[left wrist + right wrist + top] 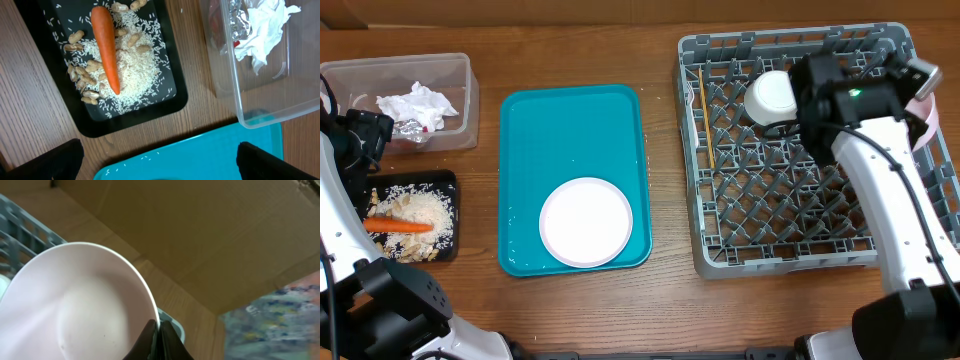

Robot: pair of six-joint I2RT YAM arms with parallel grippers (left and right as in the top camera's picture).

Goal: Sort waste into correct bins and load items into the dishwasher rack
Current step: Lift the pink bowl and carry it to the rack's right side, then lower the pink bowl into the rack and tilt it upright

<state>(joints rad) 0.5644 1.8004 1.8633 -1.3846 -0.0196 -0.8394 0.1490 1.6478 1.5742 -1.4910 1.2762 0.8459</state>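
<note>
My right gripper (157, 330) is shut on the rim of a pale pink bowl (75, 305). In the overhead view it (908, 88) holds the bowl (925, 112) on edge at the far right side of the grey dishwasher rack (720, 258). A white cup (770, 95) and a wooden chopstick (703, 110) lie in the rack. My left gripper (157, 157) is open and empty, to the left of the teal tray (200, 155). A white plate (586, 222) sits on the teal tray (570, 120).
A black tray (448, 182) holds rice, peanuts and a carrot (398, 226), and shows in the left wrist view (175, 95). A clear bin (460, 100) at the back left holds crumpled tissue (415, 105) and foil (240, 20). A cardboard wall (200, 230) stands behind the rack.
</note>
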